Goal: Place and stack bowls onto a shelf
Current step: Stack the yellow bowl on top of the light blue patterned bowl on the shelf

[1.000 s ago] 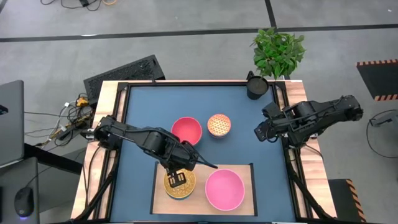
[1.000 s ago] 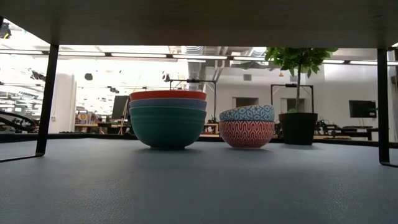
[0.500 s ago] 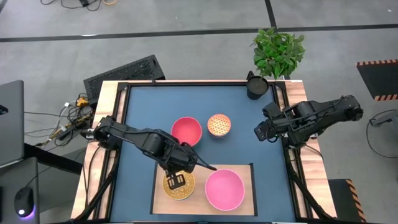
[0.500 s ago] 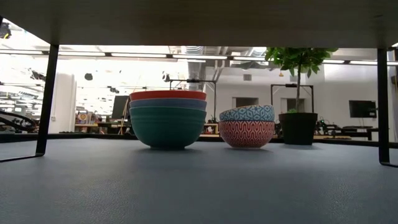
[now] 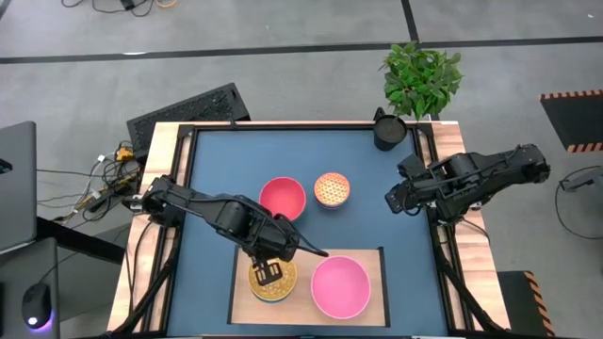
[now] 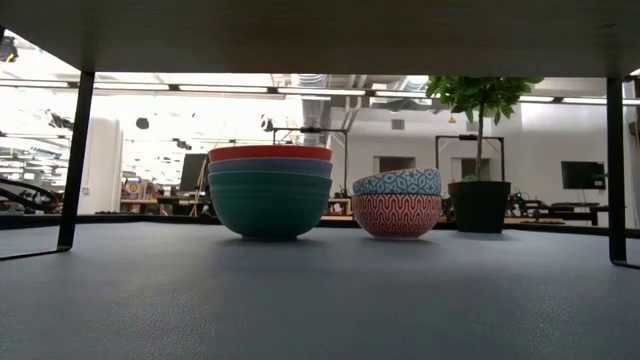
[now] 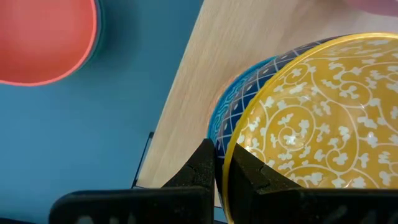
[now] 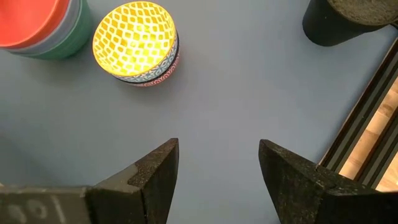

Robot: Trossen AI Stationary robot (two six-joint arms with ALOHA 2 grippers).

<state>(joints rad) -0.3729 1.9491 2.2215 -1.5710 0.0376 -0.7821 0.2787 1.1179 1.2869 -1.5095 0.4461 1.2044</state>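
My left claw [image 5: 271, 273] was down over the left half of the shelf [image 5: 372, 256], the pale wooden board at the near edge of the table [image 5: 226, 169]. Its two fingers [image 7: 202, 165] were pinched narrow on the rim of the yellow scroll-patterned bowl [image 7: 311, 124], one finger outside the wall and one inside. That bowl sat nested in a blue patterned bowl [image 7: 239, 99], which rested on the board. Just to the right of them on the same board sat the wide pink bowl [image 5: 340, 286], apart from my claw.

Farther back, on the dark blue tabletop, a stack of wide bowls stood with the red bowl [image 5: 283, 198] on top; from table height I saw a grey-blue bowl [image 6: 270, 167] under it and a green bowl [image 6: 268, 205] at the bottom. Just to its right stood a smaller stack, an orange-lattice bowl [image 5: 332, 188] showing from above, with a light-blue patterned bowl [image 6: 397, 181] over a red patterned bowl [image 6: 396, 215] from the side.

My right claw [image 8: 217, 168] hung over the right side of the table, fingers wide apart and holding nothing. A dark pot [image 5: 388, 131] stood at the far right corner, with a plant [image 5: 420, 77] growing in it.
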